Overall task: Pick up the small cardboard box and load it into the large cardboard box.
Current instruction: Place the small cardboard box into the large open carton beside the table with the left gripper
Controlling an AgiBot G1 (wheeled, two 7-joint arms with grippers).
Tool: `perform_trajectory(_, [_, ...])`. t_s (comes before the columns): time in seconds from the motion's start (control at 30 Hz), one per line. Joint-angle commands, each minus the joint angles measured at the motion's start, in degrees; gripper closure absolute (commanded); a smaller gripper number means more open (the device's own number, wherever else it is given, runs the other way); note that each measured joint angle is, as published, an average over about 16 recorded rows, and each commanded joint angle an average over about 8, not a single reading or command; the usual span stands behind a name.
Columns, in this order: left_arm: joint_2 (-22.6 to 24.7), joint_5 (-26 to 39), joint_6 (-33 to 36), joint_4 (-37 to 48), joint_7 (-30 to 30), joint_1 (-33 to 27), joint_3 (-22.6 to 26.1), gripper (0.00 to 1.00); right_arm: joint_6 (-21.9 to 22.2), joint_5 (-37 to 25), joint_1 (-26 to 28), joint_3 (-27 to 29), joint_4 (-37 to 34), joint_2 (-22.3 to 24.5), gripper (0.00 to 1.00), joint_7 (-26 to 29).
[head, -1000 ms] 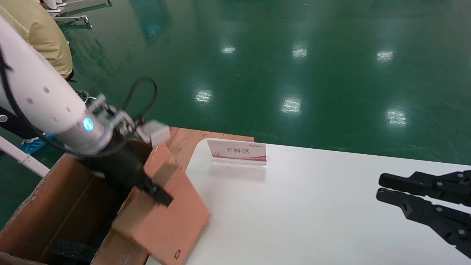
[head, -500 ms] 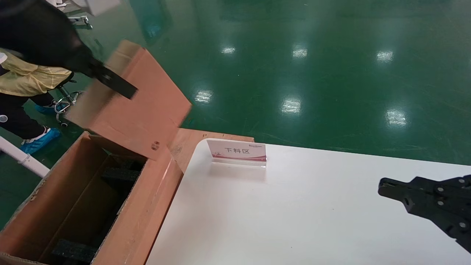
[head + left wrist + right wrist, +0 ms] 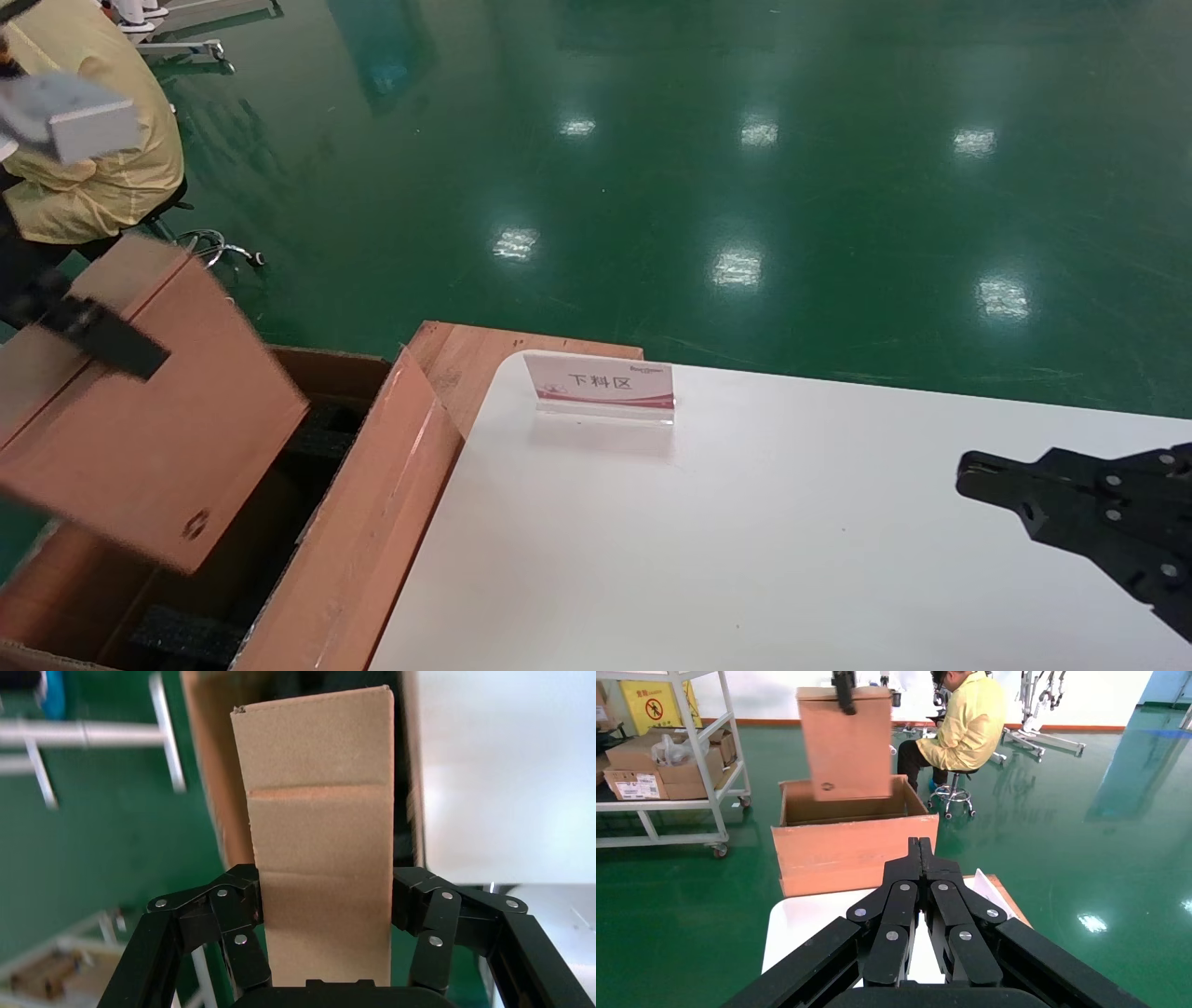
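The left gripper (image 3: 320,903) is clamping the small cardboard box (image 3: 140,410), which is hanging long-axis down directly above the large cardboard box (image 3: 363,522); the right gripper (image 3: 921,855), fingers closed together, is idling over the table (image 3: 745,522).

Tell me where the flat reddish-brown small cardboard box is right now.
In the head view it hangs at far left, the small cardboard box clamped in the left gripper, above the large cardboard box beside the white table.

One small box (image 3: 140,410), one large box (image 3: 363,522), one sign card (image 3: 601,384), one tabletop (image 3: 745,540), one wooden board (image 3: 466,359). Two tools: left (image 3: 323,913), right (image 3: 1071,494). One seated person (image 3: 965,724), one shelf cart (image 3: 663,755).
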Motion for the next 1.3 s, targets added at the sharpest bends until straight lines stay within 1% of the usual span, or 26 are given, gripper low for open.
perform_trajectory(0.03, [0.1, -1.3, -0.1, -0.1, -0.9, -0.4, 4.0, 1.00, 0.0, 0.0, 0.0, 0.0, 0.0, 0.0, 0.23, 0.0])
perform_trajectory(0.07, [-0.1, -1.3, -0.2, -0.2, -1.0, -0.4, 5.0, 1.00, 0.0, 0.0, 0.0, 0.0, 0.0, 0.0, 0.10, 0.0])
perform_trajectory(0.1, [-0.3, -1.2, -0.3, -0.3, -1.1, -0.5, 5.8, 1.00, 0.0, 0.0, 0.0, 0.0, 0.0, 0.0, 0.00, 0.0])
perform_trajectory(0.27, [-3.2, 0.8, -0.8, -0.7, -0.7, -0.5, 7.6, 1.00, 0.0, 0.0, 0.0, 0.0, 0.0, 0.0, 0.00, 0.0])
perform_trajectory(0.5, [-9.8, 6.5, -1.2, -1.7, 0.3, 0.0, 6.8, 1.00, 0.0, 0.0, 0.0, -0.1, 0.0, 0.0, 0.00, 0.0])
perform_trajectory(0.77, [-16.9, 12.8, -1.7, -2.5, 2.7, 1.1, 3.5, 1.00, 0.0, 0.1, 0.0, -0.1, 0.0, 0.0, 0.00, 0.0])
perform_trajectory(0.93, [-20.4, 15.1, -2.3, -2.9, 4.1, 2.3, 1.6, 1.00, 0.0, 0.1, 0.0, -0.1, 0.0, 0.0, 0.00, -0.1])
perform_trajectory(1.3, [-24.5, 18.6, -6.3, 0.0, 7.7, 9.6, -2.9, 1.00, 0.1, 0.1, 0.0, -0.1, 0.0, 0.1, 0.00, -0.1])
